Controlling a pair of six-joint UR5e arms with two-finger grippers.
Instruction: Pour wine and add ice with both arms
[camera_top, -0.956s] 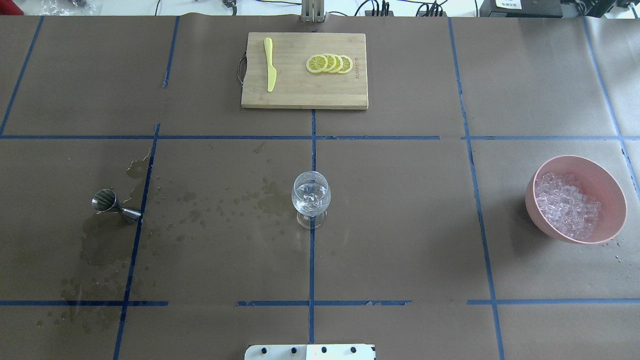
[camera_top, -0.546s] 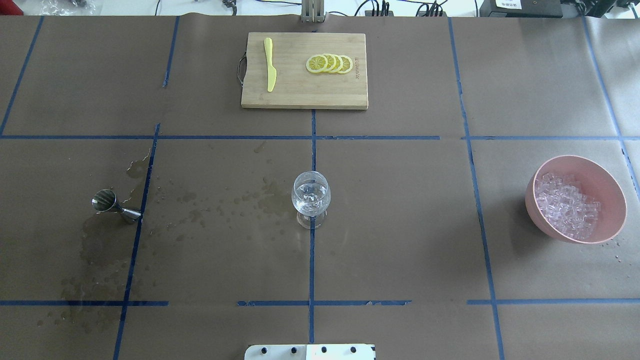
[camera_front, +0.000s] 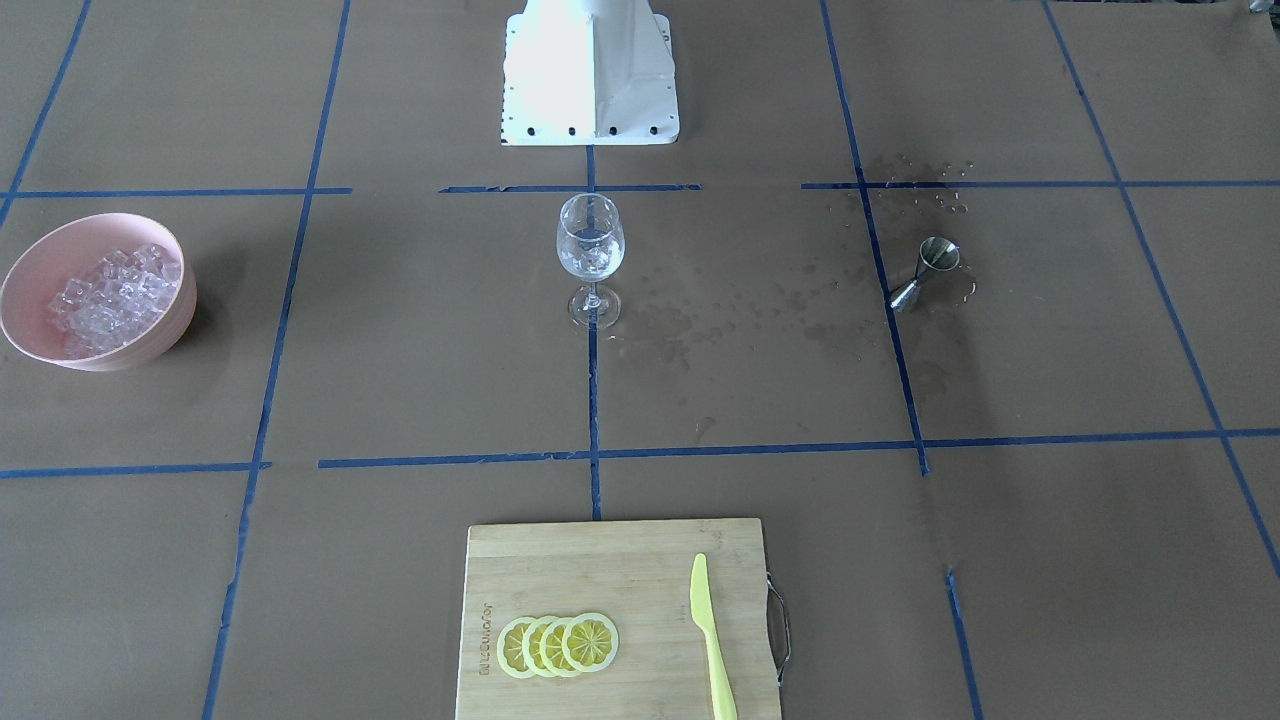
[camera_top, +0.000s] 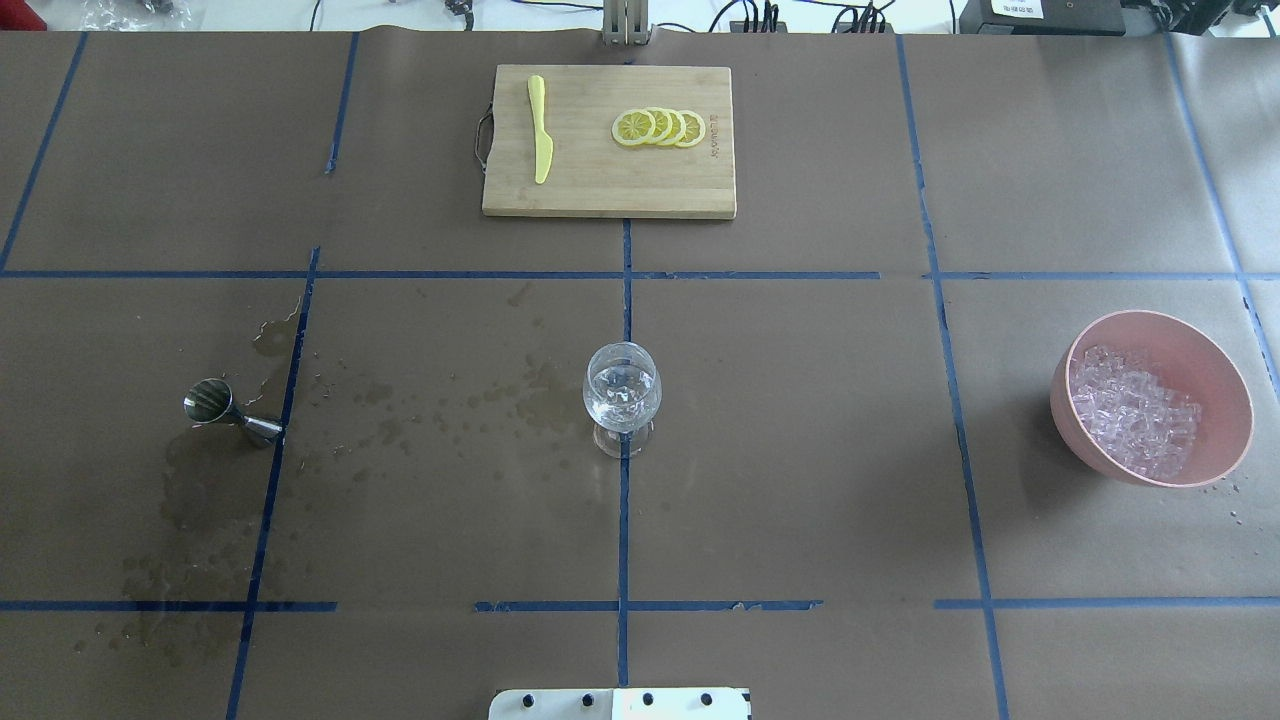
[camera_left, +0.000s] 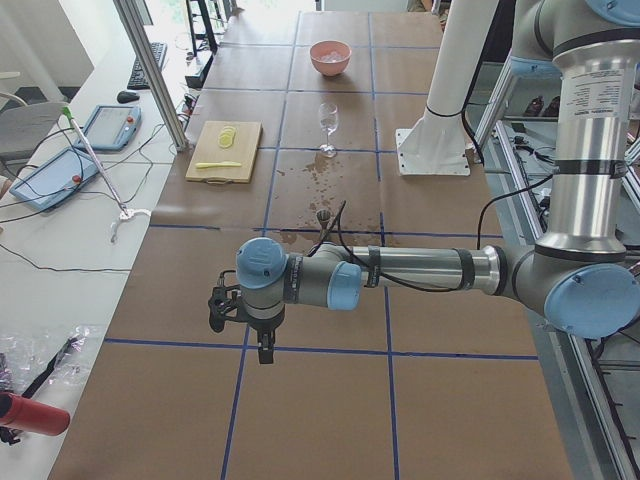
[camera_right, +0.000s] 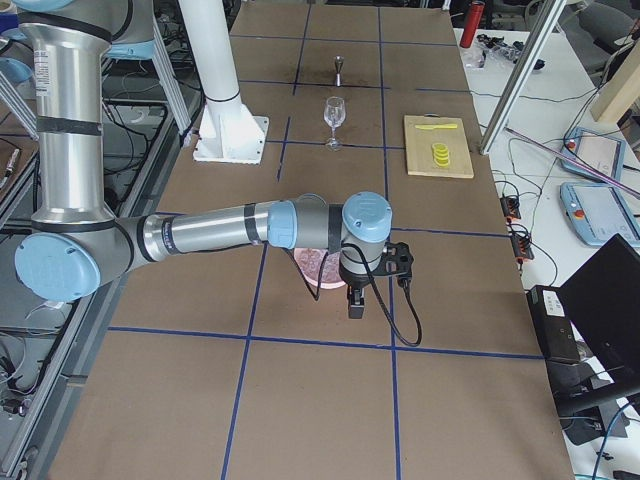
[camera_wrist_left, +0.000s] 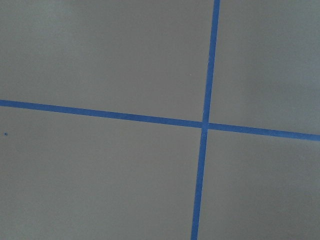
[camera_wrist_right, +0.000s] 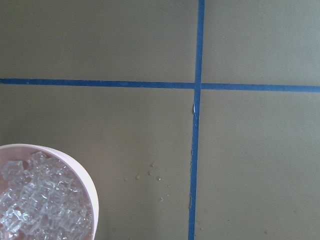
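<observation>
Two black pincers, left pincer and right pincer, grip impossible to tell, hung at opposite counter ends, probably leaving the clear stemmed glass reachable by both.

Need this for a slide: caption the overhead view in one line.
Glass at centre, jigger among wet stains on the left, bowl of ice on the right, board beyond.

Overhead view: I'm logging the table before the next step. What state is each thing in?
wine glass: upright, partly filled, clear contents.
jigger: upright, wet stains around.
pink bowl: upright, holding ice.
lemon slices: overlapping on the cutting board.
knife: flat on the cutting board.
left gripper: open or shut, cannot tell.
right gripper: cannot tell either.
</observation>
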